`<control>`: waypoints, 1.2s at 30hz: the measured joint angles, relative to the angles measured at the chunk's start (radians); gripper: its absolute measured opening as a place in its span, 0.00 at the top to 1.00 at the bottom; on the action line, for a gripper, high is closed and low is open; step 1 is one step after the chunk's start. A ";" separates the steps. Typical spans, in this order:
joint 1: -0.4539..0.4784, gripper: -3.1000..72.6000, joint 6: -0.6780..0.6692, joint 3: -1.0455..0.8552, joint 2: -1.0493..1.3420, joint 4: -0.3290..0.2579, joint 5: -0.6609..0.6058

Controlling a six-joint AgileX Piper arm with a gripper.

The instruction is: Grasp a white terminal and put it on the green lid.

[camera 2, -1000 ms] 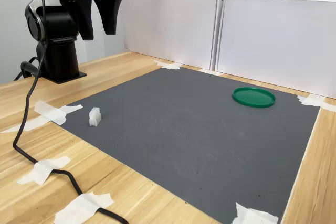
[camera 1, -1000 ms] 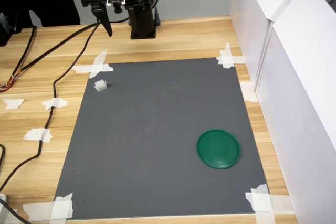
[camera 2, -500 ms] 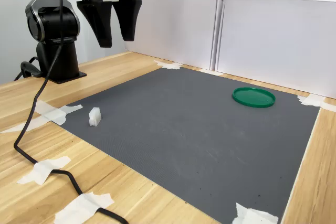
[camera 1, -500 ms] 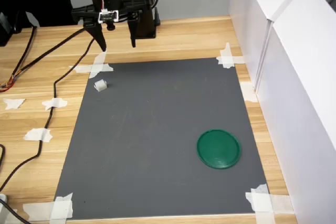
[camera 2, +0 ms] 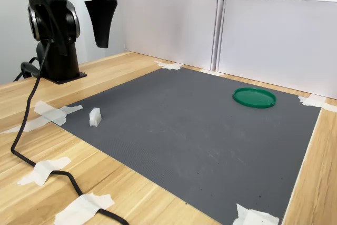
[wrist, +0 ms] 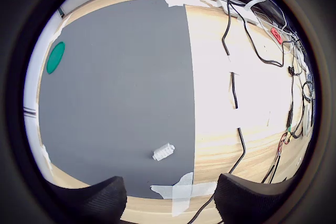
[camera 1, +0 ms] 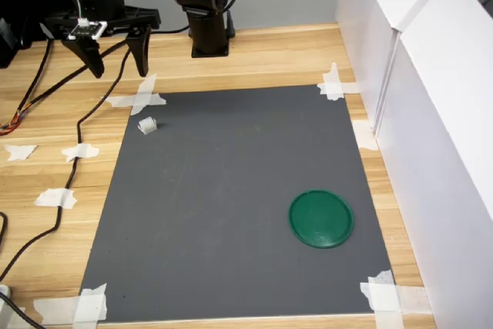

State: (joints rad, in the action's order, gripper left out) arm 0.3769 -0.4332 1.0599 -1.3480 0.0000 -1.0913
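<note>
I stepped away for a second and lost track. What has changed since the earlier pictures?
The gripper swung toward the first exterior view's left, from in front of the arm's base to above the bare wood beside the mat, and its jaws are still wide open. It holds nothing. The terminal and the lid lie where they were.
</note>
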 joint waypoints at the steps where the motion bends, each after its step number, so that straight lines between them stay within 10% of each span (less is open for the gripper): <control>1: 0.005 0.02 -0.019 0.000 -0.011 0.000 -0.007; 36: 0.012 0.02 -0.146 0.007 -0.390 -0.010 0.075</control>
State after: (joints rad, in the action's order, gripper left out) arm 0.3885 -0.5795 1.0673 -1.7380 -0.0104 -1.0167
